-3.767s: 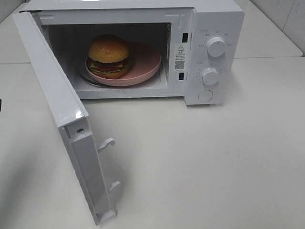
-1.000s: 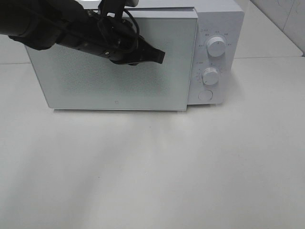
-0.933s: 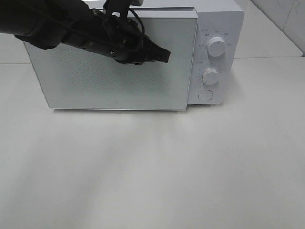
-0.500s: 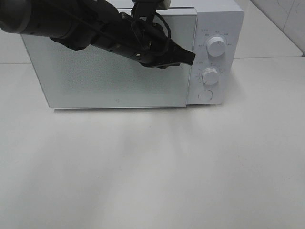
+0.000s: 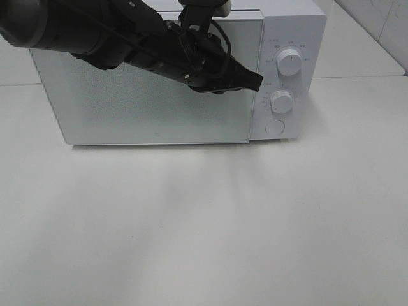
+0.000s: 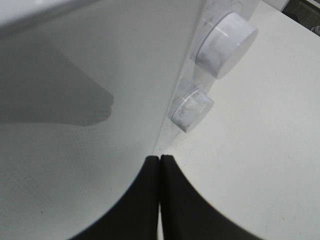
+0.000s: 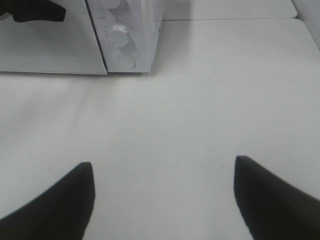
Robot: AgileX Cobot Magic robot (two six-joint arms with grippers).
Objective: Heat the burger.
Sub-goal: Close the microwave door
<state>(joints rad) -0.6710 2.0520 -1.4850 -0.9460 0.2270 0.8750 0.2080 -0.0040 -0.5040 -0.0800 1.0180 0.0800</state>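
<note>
The burger is hidden behind the closed door (image 5: 146,102) of the white microwave (image 5: 290,25). My left gripper (image 5: 255,81) is shut, its black tip hovering at the door's right edge, just left of the lower knob (image 5: 281,101). In the left wrist view the shut left gripper (image 6: 160,161) points at the seam between the door (image 6: 90,100) and the control panel, with the two knobs (image 6: 225,45) (image 6: 191,110) beside it. My right gripper (image 7: 162,172) is open over bare table, well in front of the microwave (image 7: 130,30).
Below the two knobs, the microwave panel has a round button (image 5: 275,127). The white table (image 5: 223,223) stretches wide in front of the microwave. A tiled wall corner (image 5: 382,25) shows at the far right.
The microwave door, open with the burger on its pink plate inside, is now closed. My left gripper has slid rightward along the door toward the control panel.
</note>
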